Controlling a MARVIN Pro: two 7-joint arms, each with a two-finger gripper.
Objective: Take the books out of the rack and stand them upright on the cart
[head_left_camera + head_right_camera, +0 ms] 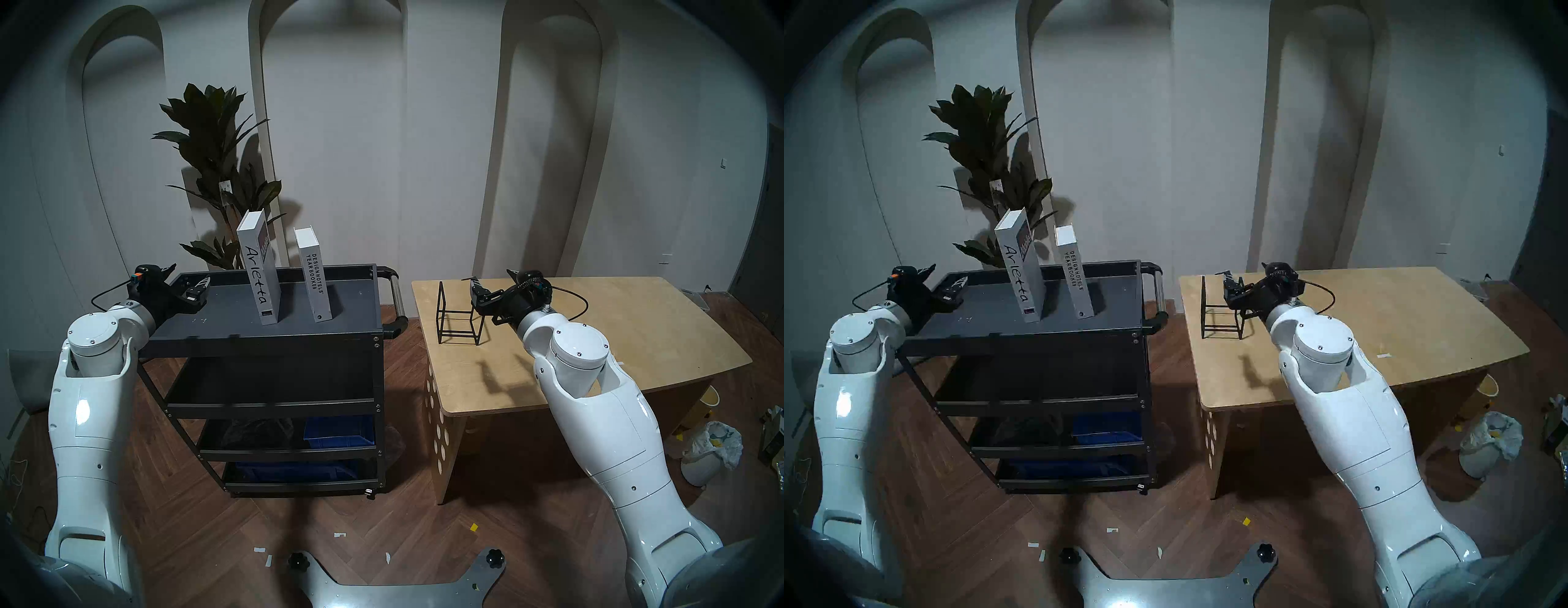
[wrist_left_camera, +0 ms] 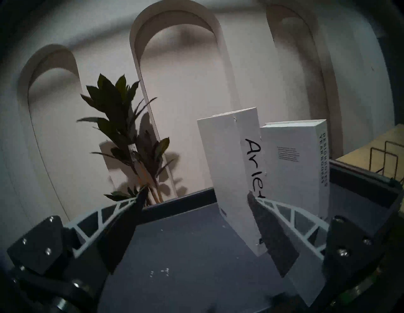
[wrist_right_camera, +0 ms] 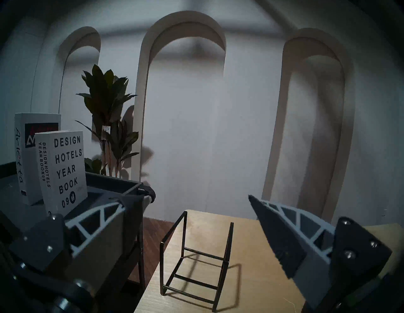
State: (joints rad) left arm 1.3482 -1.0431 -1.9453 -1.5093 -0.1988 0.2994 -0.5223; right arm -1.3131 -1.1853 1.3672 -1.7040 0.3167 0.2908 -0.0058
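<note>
Two white books upright on cart (image 1: 237,329) top tray at centre left, "Arletta" book (image 1: 259,271) left of Yearbook (image 1: 313,278), a gap between them, wire rack (image 1: 460,314) empty on wooden table (image 1: 594,339) at centre right, left gripper (image 1: 199,288) spread wide over tray's left end, holding nothing, right gripper (image 1: 477,293) spread wide just beside rack, holding nothing.

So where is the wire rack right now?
In the head view the rack stands empty at the left edge of the wooden table, right of the cart, with the open right gripper just beside it.
</note>
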